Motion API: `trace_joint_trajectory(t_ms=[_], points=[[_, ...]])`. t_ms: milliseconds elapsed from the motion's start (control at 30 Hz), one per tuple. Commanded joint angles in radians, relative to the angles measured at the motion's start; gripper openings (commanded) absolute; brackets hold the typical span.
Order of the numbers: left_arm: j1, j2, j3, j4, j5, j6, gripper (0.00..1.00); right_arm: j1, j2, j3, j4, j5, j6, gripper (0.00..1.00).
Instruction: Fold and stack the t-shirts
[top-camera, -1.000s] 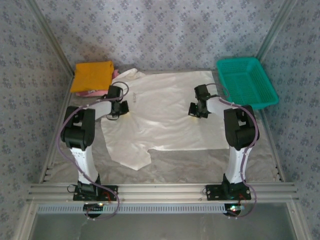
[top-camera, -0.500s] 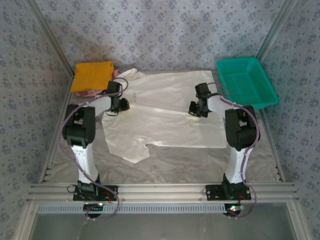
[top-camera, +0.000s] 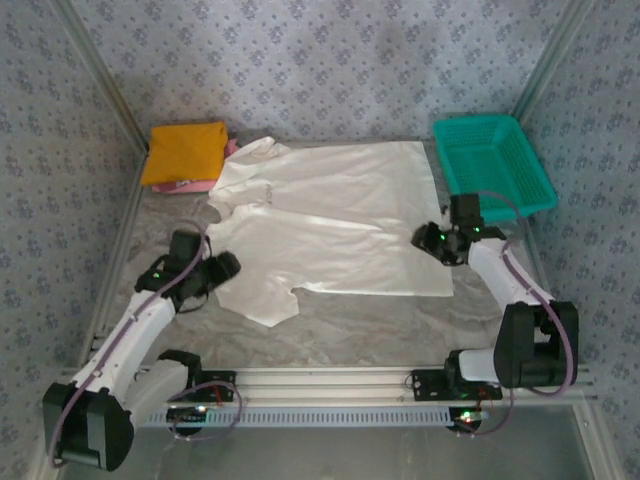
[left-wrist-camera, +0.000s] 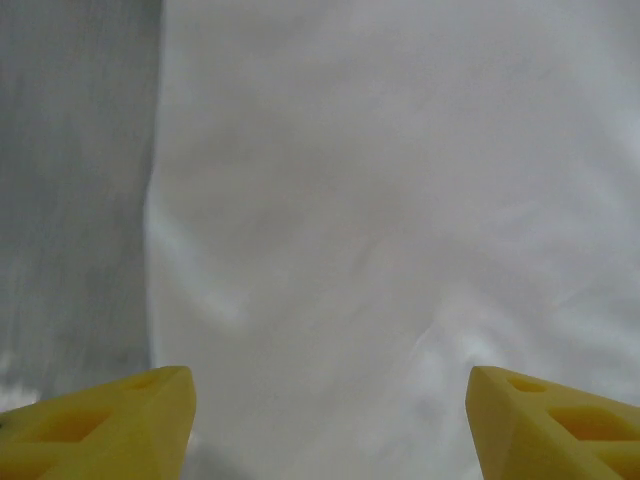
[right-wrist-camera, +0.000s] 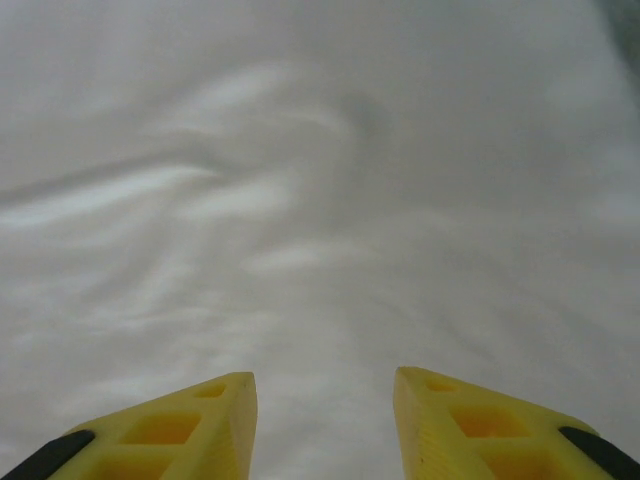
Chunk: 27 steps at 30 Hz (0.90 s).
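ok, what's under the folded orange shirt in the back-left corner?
A pink cloth layer peeks out along the near edge and right side of the folded orange shirt. How the pink cloth is folded, and anything else beneath, is covered by the orange cloth.

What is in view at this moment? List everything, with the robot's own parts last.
white t-shirt: one, white/cream, spread across the middle of the table.
orange shirt: one, orange, folded, far left corner.
pink shirt: one, pink, under the orange shirt, with just its edge showing.
basket: one, teal mesh, far right corner, beside the white t-shirt.
table: one, grey, under everything.
walls: blue-grey patterned cloth, at the back and both sides.
left gripper: one, yellow fingers, open wide, above the white t-shirt's left edge.
right gripper: one, yellow fingers, open, above the white t-shirt near its right edge.
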<state>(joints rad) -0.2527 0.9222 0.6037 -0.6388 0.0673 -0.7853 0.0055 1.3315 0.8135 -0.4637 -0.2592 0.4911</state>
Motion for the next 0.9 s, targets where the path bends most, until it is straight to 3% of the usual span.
trace_joint_trajectory(t_ms=[0, 133, 267, 500, 667, 867], points=[[-0.041, -0.049, -0.017, -0.198, 0.038, -0.153, 0.71, -0.025, -0.019, -0.034, -0.009, -0.04, 0.005, 0.44], [-0.131, -0.053, -0.056, -0.193, 0.081, -0.257, 0.71, -0.029, 0.005, -0.029, 0.021, -0.049, 0.002, 0.45], [-0.229, -0.028, -0.162, -0.007, 0.099, -0.355, 0.7, -0.026, 0.024, -0.032, 0.052, -0.059, 0.006, 0.46], [-0.257, 0.123, -0.143, 0.167, 0.03, -0.25, 0.68, -0.022, 0.011, -0.065, 0.074, -0.075, 0.011, 0.47], [-0.258, 0.255, -0.081, 0.229, 0.006, -0.159, 0.46, -0.034, 0.0, -0.091, 0.083, -0.066, 0.009, 0.48], [-0.257, 0.329, 0.059, 0.155, -0.032, -0.052, 0.19, -0.035, -0.002, -0.106, 0.066, -0.052, 0.013, 0.48]])
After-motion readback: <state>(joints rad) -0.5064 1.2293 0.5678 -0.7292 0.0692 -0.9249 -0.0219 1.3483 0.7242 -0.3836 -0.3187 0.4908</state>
